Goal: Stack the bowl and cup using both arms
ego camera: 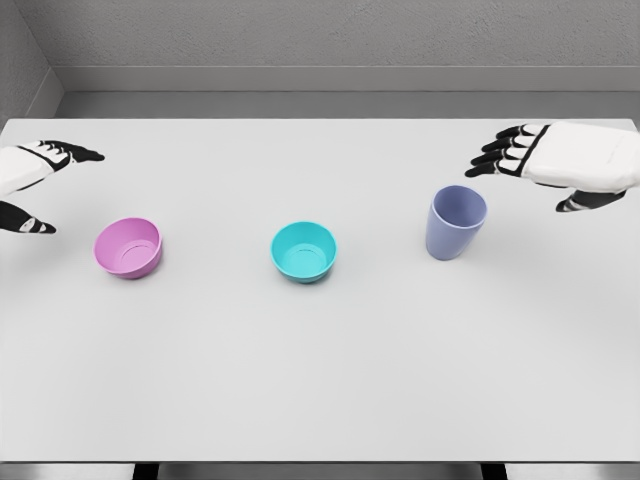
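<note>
resting on: a smooth, matte white bench (pixel 320 390), flat and rectangular, with a grey wall behind it
vessels counted: three in all, two bowls and one cup, set in a loose row and well apart from each other
pink bowl (pixel 128 247): round, shallow, glossy plastic look, upright, toward the left of the row, mouth open upward
teal bowl (pixel 304 251): same rounded shape and sheen, upright, near the bench's middle, between the other two vessels
cup (pixel 456 222): lavender-blue, taller, tapering to a narrower base, smooth-walled, upright, on the right of the row
nesting: none; each vessel stands alone on the bench
hands counted: two, each with a white shell back and black jointed fingers
left hand (pixel 38 185): at the left edge, beside the pink bowl but apart from it, fingers spread, thumb held away below, holding nothing
right hand (pixel 560 165): above and to the right of the cup, near it but not touching, fingers stretched out toward the left, thumb apart below, holding nothing
</note>
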Controlling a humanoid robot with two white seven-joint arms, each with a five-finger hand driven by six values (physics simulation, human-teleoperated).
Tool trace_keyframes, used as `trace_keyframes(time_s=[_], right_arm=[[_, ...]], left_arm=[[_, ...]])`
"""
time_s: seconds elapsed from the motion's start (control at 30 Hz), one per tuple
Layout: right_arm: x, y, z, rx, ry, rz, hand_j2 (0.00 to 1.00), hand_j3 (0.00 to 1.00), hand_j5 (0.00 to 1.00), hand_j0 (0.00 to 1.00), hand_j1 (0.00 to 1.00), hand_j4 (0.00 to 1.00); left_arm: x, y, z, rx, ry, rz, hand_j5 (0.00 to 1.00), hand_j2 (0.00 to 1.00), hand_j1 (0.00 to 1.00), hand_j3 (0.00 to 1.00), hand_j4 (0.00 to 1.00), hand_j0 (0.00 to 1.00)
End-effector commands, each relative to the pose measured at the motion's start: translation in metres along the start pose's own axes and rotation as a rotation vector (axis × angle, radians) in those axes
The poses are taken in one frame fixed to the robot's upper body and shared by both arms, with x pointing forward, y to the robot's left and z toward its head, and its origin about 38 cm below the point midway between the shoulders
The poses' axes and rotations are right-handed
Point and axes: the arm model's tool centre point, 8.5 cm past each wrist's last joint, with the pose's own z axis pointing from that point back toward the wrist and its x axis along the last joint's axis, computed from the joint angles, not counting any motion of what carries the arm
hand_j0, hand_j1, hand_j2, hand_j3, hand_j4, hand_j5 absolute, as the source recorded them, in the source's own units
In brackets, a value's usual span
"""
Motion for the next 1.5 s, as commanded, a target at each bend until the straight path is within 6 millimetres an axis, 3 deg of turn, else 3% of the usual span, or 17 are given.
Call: trace_keyframes(time_s=[0.0,0.1,0.17,0.27,0.3,0.5,0.63,0.83,1.47], right_arm=[[0.0,-0.001,0.0,-0.002,0.0,-0.002,1.0,1.0,1.0,1.0,1.0,1.0],[0.0,-0.004,0.0,-0.008,0.0,0.004,1.0,1.0,1.0,1.0,1.0,1.0],[-0.002,-0.008,0.003,-0.013,0.008,0.011,1.0,1.0,1.0,1.0,1.0,1.0],[-0.017,-0.032,0.032,-0.064,0.106,0.071,1.0,1.0,1.0,1.0,1.0,1.0],[-0.018,-0.03,0.032,-0.063,0.108,0.063,1.0,1.0,1.0,1.0,1.0,1.0],[-0.011,-0.035,0.017,-0.095,0.07,0.066,1.0,1.0,1.0,1.0,1.0,1.0],[-0.002,-0.025,0.004,-0.066,0.03,0.061,1.0,1.0,1.0,1.0,1.0,1.0],[0.002,-0.018,-0.003,-0.039,0.009,0.054,1.0,1.0,1.0,1.0,1.0,1.0],[0.014,-0.013,-0.032,-0.058,-0.046,0.043,1.0,1.0,1.0,1.0,1.0,1.0]], left_arm=[[0.0,0.0,0.0,0.0,0.001,0.0,1.0,1.0,1.0,1.0,1.0,1.0],[0.002,0.003,-0.002,-0.005,-0.008,-0.008,1.0,1.0,1.0,1.0,1.0,1.0],[0.007,-0.005,-0.011,-0.171,-0.029,-0.035,1.0,1.0,1.0,1.0,1.0,1.0],[0.027,-0.014,-0.03,-0.339,-0.1,-0.094,1.0,1.0,1.0,1.0,1.0,1.0],[0.027,-0.016,-0.031,-0.368,-0.101,-0.097,1.0,1.0,1.0,1.0,1.0,1.0],[0.032,-0.013,-0.034,-0.365,-0.115,-0.103,1.0,1.0,1.0,1.0,1.0,1.0],[0.036,-0.01,-0.034,-0.348,-0.127,-0.103,1.0,1.0,1.0,1.0,1.0,1.0],[0.044,-0.017,-0.05,-0.343,-0.16,-0.092,1.0,1.0,1.0,1.0,1.0,1.0],[0.04,-0.03,-0.056,-0.368,-0.147,-0.078,1.0,1.0,1.0,1.0,1.0,1.0]])
